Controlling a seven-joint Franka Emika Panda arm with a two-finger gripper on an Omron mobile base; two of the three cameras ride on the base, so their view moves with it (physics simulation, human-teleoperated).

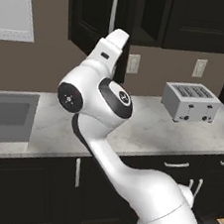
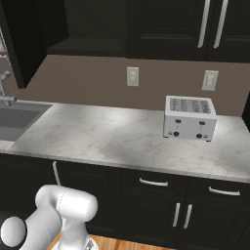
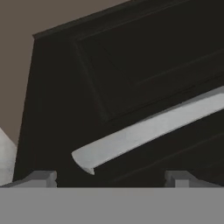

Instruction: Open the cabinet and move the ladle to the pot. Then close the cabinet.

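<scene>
Black cabinet [image 3: 131, 65] door fills the space right ahead of the gripper [image 3: 111, 177], whose jaws stand spread wide, empty, either side of the silver bar handle [image 3: 148, 129].

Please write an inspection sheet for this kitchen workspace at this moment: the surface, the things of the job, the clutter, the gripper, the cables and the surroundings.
Surface: marble counter, mostly bare.
Job's things: cabinet door swung partly out from the wall in the left base view, its silver bar handle close before the hand; ladle and pot nothing seen.
Clutter: toaster at the counter's right.
Gripper: gripper open, fingertips either side of the handle's end, not touching it.
Cables: nothing seen.
Surroundings: sink at left, two wall outlets, black lower cabinets, brown wall.
</scene>
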